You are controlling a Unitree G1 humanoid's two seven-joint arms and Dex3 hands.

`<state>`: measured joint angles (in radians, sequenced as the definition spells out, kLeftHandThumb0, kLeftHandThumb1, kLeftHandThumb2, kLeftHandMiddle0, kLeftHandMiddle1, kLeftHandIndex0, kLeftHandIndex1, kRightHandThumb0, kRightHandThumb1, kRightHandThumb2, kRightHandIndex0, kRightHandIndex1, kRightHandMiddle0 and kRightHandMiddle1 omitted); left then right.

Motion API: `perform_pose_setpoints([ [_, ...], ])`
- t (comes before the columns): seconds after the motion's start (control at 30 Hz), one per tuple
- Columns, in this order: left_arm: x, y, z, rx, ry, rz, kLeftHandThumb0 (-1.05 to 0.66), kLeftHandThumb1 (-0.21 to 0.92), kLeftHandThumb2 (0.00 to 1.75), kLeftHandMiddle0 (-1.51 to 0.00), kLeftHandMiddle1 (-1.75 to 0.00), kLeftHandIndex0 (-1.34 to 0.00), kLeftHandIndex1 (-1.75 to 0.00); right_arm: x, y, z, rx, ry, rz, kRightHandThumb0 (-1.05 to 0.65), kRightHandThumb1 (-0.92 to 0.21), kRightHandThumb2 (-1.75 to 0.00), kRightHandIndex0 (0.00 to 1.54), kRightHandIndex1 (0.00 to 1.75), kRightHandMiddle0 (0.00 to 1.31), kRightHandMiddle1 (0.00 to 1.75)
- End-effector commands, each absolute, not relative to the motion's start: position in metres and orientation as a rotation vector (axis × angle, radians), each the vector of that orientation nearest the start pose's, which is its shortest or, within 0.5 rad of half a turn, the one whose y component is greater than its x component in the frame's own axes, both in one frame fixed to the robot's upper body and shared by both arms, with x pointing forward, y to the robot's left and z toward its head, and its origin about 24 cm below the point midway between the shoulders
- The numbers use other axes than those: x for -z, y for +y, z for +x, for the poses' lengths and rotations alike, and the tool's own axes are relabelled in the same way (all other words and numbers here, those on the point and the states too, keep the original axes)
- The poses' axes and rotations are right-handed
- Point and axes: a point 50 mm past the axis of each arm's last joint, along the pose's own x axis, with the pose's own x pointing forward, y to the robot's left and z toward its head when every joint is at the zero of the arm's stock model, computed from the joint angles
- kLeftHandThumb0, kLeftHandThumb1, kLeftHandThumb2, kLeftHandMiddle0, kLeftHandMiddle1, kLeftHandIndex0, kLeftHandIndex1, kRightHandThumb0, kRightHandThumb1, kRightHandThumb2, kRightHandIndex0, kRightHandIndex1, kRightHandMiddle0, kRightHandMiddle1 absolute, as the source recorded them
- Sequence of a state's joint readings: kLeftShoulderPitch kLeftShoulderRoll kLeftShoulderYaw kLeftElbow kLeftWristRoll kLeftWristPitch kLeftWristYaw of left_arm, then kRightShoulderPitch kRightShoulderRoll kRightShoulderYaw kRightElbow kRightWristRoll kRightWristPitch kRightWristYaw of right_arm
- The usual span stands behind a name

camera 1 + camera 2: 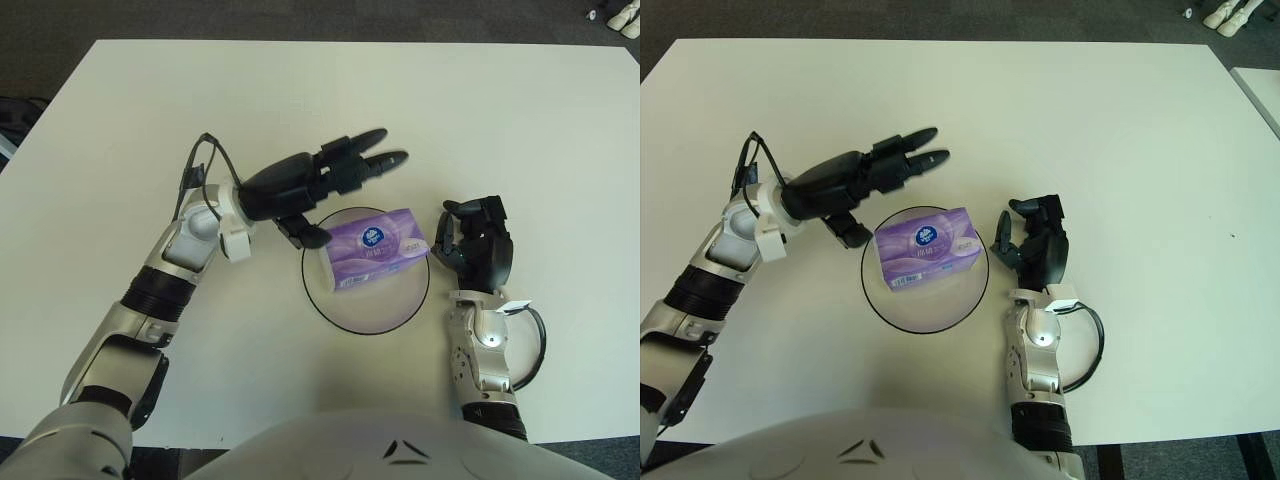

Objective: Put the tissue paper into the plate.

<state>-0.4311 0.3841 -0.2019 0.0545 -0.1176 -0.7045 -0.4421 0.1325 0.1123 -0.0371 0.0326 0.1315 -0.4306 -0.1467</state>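
A purple pack of tissue paper (pixel 375 251) lies inside the round clear plate (pixel 345 308) near the table's front middle. My left hand (pixel 325 190) hovers just behind and to the left of the plate, fingers spread and holding nothing, clear of the pack. My right hand (pixel 472 248) shows just right of the plate's rim with its fingers curled and nothing in them.
The white table (pixel 500 120) stretches wide behind and to both sides of the plate. Dark floor lies beyond its far edge, with a pair of white shoes (pixel 1228 12) at the top right corner.
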Motion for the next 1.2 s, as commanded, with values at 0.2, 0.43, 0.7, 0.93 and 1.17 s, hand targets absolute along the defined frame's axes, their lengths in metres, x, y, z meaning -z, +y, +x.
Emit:
perform_pose_setpoints([
  [0.2,-0.169,0.147,0.288,0.417,-0.969,-0.128,-0.49,0.52,1.11,-0.80,-1.68,-0.45,-1.68,0.001,-0.157,0.203,0.325,-0.020,0.265,-0.39,-0.66,-0.89,0.51,1.38,0.35,1.75],
  [0.43,-0.156,0.143,0.283,0.250,-0.845,-0.425,-0.54,0.21,1.45,-1.16,-1.75,-0.70,-1.75,0.002,-0.158,0.203,0.328,-0.006,0.241,-0.38,-0.71,-0.83,0.50,1.37,0.32,1.75],
  [0.7,-0.160,0.138,0.296,0.156,-0.794,-0.513,-0.66,-0.01,1.73,-1.39,-1.75,-0.91,-1.75,0.003,-0.158,0.204,0.335,-0.003,0.246,-0.38,-0.72,-0.81,0.49,1.37,0.31,1.75],
  [0.93,-0.148,0.149,0.299,0.040,-0.725,-0.506,-0.65,0.00,1.72,-1.47,-1.75,-0.90,-1.75,0.003,-0.157,0.203,0.333,-0.008,0.247,-0.37,-0.75,-0.78,0.49,1.37,0.29,1.75],
  [1.17,-0.126,0.150,0.296,-0.118,-0.608,-0.473,-0.63,0.02,1.69,-1.49,-1.75,-0.88,-1.75,0.003,-0.157,0.203,0.329,-0.011,0.247,-0.37,-0.78,-0.74,0.48,1.36,0.27,1.75],
])
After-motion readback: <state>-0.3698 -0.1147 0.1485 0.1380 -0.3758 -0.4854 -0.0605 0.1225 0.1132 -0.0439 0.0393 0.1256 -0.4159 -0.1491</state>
